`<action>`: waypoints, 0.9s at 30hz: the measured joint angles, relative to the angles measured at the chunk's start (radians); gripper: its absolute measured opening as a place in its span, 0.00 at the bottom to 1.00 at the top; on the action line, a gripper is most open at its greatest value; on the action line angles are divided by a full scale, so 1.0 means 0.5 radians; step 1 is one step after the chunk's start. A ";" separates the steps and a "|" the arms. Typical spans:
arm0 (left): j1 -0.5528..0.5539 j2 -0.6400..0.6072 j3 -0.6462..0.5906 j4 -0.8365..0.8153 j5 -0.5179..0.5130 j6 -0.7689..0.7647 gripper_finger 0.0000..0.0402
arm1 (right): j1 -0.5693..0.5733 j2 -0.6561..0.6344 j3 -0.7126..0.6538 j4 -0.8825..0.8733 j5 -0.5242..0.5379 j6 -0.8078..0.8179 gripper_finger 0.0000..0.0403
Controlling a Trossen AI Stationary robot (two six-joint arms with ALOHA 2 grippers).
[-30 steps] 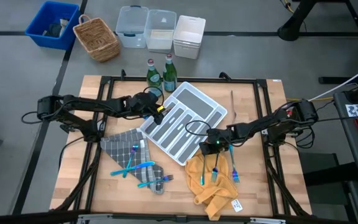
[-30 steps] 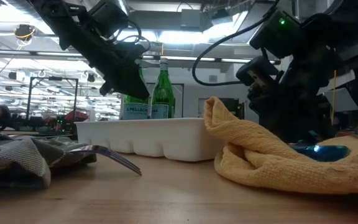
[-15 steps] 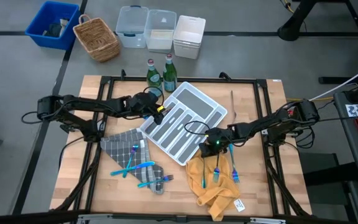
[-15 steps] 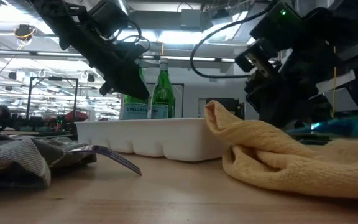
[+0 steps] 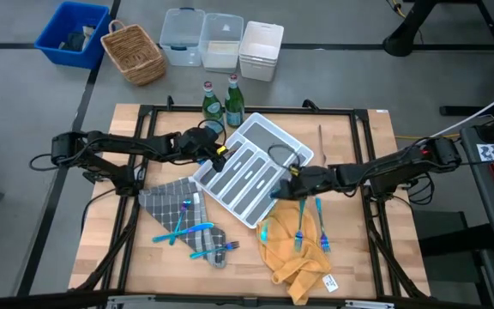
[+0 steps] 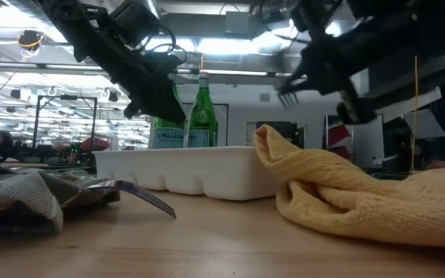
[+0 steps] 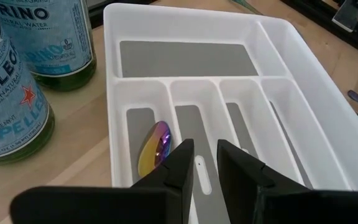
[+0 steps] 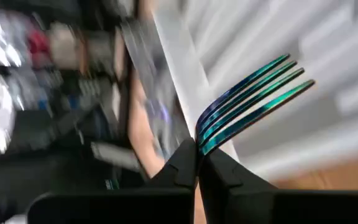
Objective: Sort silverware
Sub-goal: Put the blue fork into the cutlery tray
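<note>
High view: right gripper (image 5: 286, 174) is at the tray's (image 5: 274, 136) near edge, above the yellow cloth (image 5: 292, 257), jaws clamped on a teal fork (image 8: 253, 102). Left gripper (image 5: 221, 153) hovers over the tray's far-left end, jaws narrow and holding nothing; a spoon (image 7: 155, 148) lies in a slot there. Other utensils (image 5: 197, 238) lie on the grey cloth (image 5: 163, 200) beside the tray, on the bench (image 5: 358, 137).

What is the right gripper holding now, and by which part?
The right gripper holds a teal fork pinched at the neck just below the tines, which point out beyond its tip, above the white tray.
</note>
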 joint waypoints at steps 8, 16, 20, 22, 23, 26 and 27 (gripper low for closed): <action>0.000 0.000 0.000 0.000 0.000 -0.004 0.15 | -0.002 0.116 0.001 0.096 0.743 -0.001 0.03; 0.001 0.000 0.000 0.000 0.000 0.000 0.15 | -0.002 0.306 0.001 0.096 0.942 0.003 0.03; 0.000 0.000 0.000 0.000 0.000 0.003 0.15 | -0.002 0.394 0.000 0.124 0.978 0.003 0.03; 0.000 0.000 0.000 0.000 0.000 0.002 0.15 | -0.002 0.434 0.001 0.167 1.022 0.004 0.03; 0.000 0.000 0.000 0.000 0.000 0.002 0.15 | -0.002 0.452 0.000 0.186 1.034 0.004 0.03; 0.000 0.000 0.000 0.001 0.001 -0.004 0.15 | -0.002 0.498 0.001 0.220 1.079 0.004 0.03; 0.000 0.000 0.000 0.001 0.001 -0.004 0.15 | -0.002 0.510 0.001 0.218 1.079 0.004 0.03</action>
